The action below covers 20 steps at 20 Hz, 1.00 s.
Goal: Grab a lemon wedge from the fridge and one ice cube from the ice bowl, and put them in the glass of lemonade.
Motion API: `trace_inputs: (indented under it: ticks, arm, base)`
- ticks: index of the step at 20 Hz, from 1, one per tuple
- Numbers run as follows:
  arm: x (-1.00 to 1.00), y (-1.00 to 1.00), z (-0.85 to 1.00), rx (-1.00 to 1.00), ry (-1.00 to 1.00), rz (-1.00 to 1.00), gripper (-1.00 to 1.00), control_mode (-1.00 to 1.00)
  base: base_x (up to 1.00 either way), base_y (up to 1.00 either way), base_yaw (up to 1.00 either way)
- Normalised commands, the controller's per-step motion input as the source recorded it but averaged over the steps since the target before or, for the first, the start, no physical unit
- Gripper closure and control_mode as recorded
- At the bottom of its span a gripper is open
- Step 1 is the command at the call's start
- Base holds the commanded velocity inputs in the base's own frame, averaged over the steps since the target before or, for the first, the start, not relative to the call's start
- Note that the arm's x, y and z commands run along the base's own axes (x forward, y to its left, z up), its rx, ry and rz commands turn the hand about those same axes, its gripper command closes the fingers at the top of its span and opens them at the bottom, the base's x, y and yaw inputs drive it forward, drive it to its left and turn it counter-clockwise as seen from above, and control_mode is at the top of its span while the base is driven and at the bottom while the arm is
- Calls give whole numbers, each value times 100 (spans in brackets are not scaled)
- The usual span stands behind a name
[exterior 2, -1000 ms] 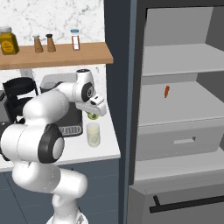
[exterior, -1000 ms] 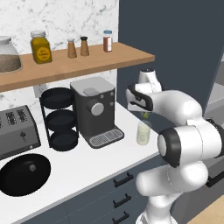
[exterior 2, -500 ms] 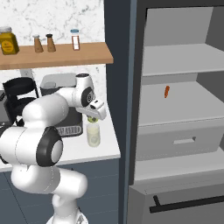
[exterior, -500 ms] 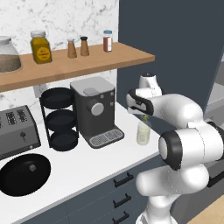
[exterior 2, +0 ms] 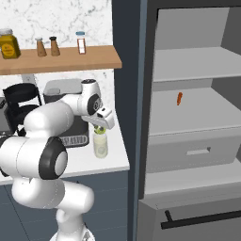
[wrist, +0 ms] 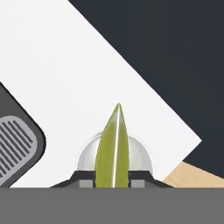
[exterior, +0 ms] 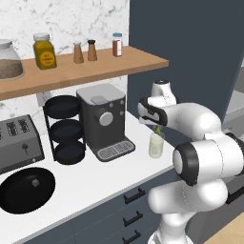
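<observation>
The glass of lemonade (exterior: pixel 155 145) (exterior 2: pixel 100 145) stands on the white counter (exterior: pixel 95 176), to the right of the coffee machine. My gripper (exterior: pixel 156 126) (exterior 2: pixel 99 128) (wrist: pixel 113 177) hangs right above its rim, pointing down. The yellow-green lemon wedge (wrist: pixel 113 148) (exterior: pixel 157 129) sits between the fingertips, its point over the glass (wrist: pixel 85 154). The jaws stand shut on the wedge. The fridge (exterior 2: pixel 197 122) is open at the right, with light grey shelves and a drawer. The ice bowl and ice cube are in view.
A dark coffee machine (exterior: pixel 104 120) stands close left of the glass, then a black tiered rack (exterior: pixel 65 129), a toaster (exterior: pixel 18 142) and the black ice bowl. A wooden shelf (exterior: pixel 86 69) with spice jars runs overhead. A small orange-red stick (exterior 2: pixel 179 98) lies on a fridge shelf.
The hand has come down and slightly forward with the wedge, from above the glass to just over its rim. The base and the counter things have not moved.
</observation>
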Motion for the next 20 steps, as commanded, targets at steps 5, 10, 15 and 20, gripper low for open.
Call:
trace_inputs:
  ticks: [5,10,15,20]
  arm:
    - [0,0,0,0,0,0,-100,-100]
    - [0,0,0,0,0,0,-100,-100]
    - [-10,-1,1,0,-2,0,-100,-100]
    - [-18,-2,1,0,-1,0,-100,-100]
  base:
    - [0,0,0]
    - [0,0,0]
    - [0,0,0]
    - [0,0,0]
